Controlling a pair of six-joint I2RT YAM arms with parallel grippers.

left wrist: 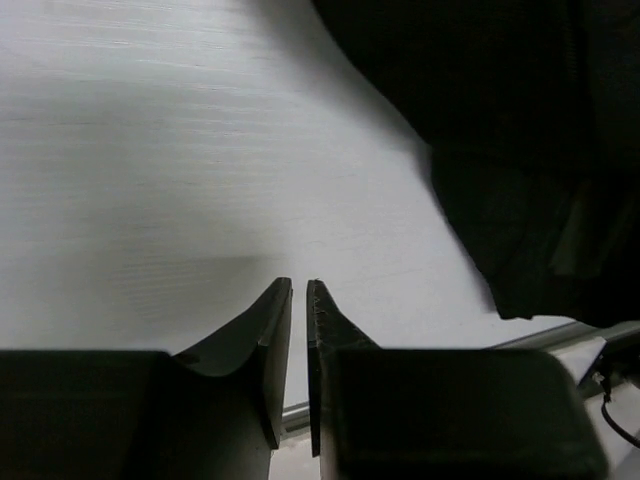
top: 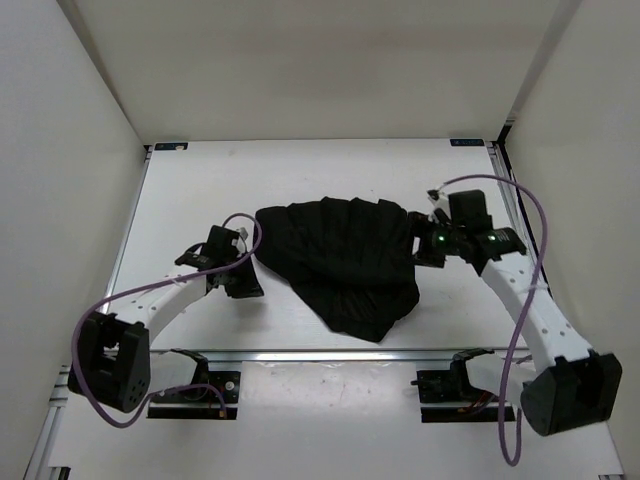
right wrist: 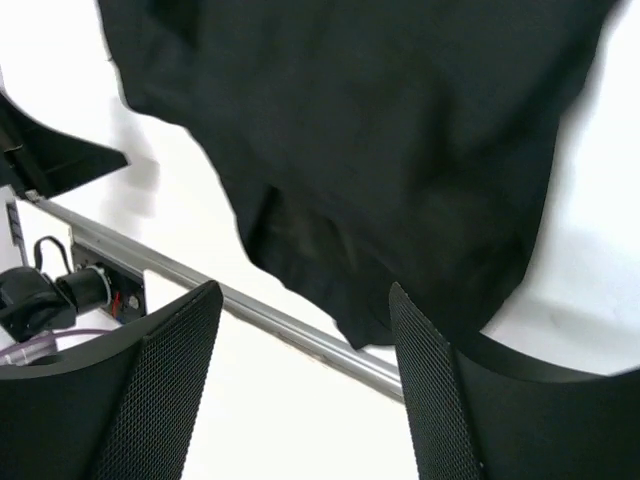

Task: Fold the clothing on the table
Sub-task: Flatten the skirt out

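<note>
**Top view**
- Clothing [top: 340, 262] lies at mid-table [top: 300, 170], black, fanned out.
- Its broad edge faces the far side and runs left to right. The cloth narrows to a blunt tip at the near right.
- The long axis runs from far left to near right, and the pleat lines follow it.
- The tip ends just short of the near metal rail [top: 300, 353].
- There is bare white table beyond the broad edge, and more on the left.
- Left claw [top: 248, 283] sits just beside the garment's left edge. Right claw [top: 425, 248] is at its right edge.
- Small blue tags [top: 170, 146] sit at the far corners of the table. The writing on them is too small to read.

**Left wrist view**
- Left claw [left wrist: 299, 290] has its fingers parted by only a thin slit, with nothing in it.
- It hangs over bare table [left wrist: 150, 150].
- Clothing [left wrist: 530, 150] fills the upper right, apart from the fingers. Its edge slants down towards the rail [left wrist: 540, 336].

**Right wrist view**
- Right claw [right wrist: 305, 295] is spread wide, with mesh-faced fingers [right wrist: 175, 380] on either side.
- Clothing [right wrist: 380, 130] covers most of the view beyond the fingers. Its hanging tip points towards the rail [right wrist: 120, 245].
- The claw pinches no cloth.
- White table [right wrist: 600, 250] shows on the right.
</note>
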